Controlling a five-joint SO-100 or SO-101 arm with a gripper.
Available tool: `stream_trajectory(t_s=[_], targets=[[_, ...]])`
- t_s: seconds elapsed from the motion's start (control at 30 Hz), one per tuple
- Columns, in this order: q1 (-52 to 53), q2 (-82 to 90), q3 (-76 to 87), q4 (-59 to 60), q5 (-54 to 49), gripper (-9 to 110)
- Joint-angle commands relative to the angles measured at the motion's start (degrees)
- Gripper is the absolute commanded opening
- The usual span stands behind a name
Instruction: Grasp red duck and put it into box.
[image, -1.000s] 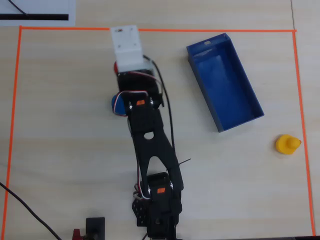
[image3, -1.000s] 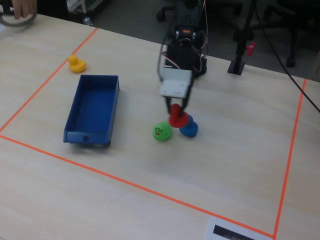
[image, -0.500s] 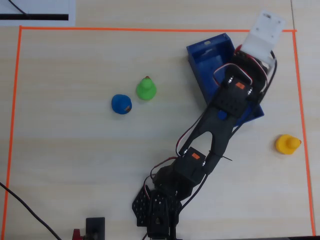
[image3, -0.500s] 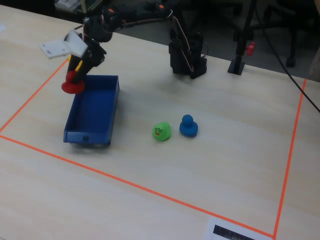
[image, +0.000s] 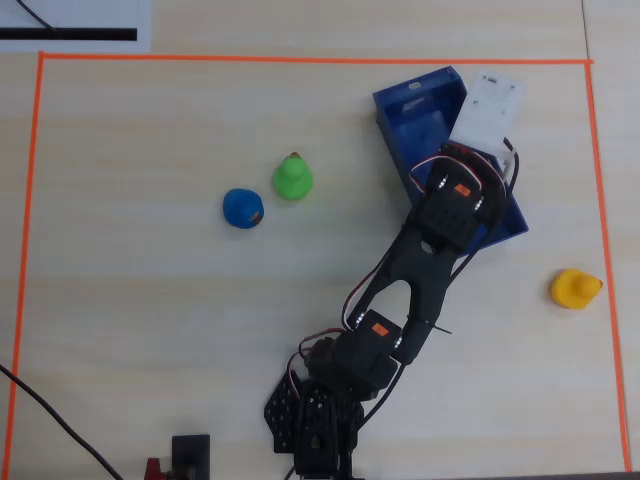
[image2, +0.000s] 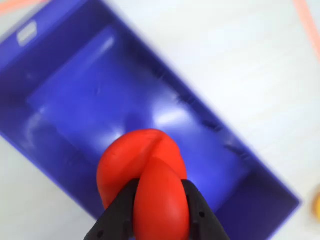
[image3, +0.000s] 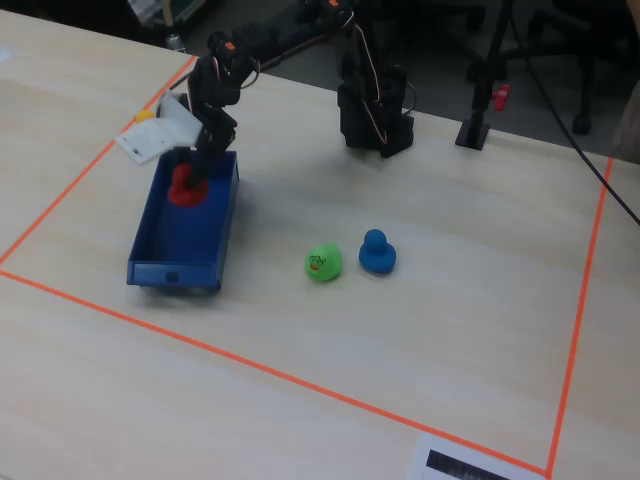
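- Gripping the red duck (image2: 145, 175) between two black fingers (image2: 120, 212), the gripper (image2: 159, 210) is clamped on the toy's lower part in the wrist view; the duck's rounded body bulges out above the finger tips.
- Below the duck in that view lies the box (image2: 75, 100), its bare blue floor filling most of the frame; a small slot shows in the short wall at upper left.
- In the fixed view the duck (image3: 185, 187) sits over the far end of the box (image3: 170, 265), within its outline; whether it touches the floor cannot be told.
- In the overhead view the arm (image: 420, 260) reaches across the box (image: 420, 100) and covers its lower half; the duck and the gripper are hidden there under the black wrist.
- A green duck (image: 292, 178) and a blue duck (image: 242, 208) stand close together, well apart from the box on its left in the overhead view.
- A yellow duck (image: 574, 288) stands alone near the right side of the orange tape border (image: 300, 59).
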Motion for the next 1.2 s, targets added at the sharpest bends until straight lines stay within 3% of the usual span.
stream_trajectory(t_s=[0.0,0.37,0.5,0.63,0.8,0.9,1.0,1.17], targets=[[-0.8,3.5,0.6,-1.6,-0.5,0],[-0.6,3.3,0.6,-7.6,1.3,9],[-0.8,3.5,-0.2,-6.2,1.1,20],[-1.7,4.9,0.0,-5.4,1.6,19],[-4.5,9.8,1.7,-4.2,4.0,10],[-8.6,18.8,4.9,-0.6,7.5,0],[-15.3,33.8,13.9,7.6,9.2,0],[-29.5,73.7,51.2,16.3,9.7,0]])
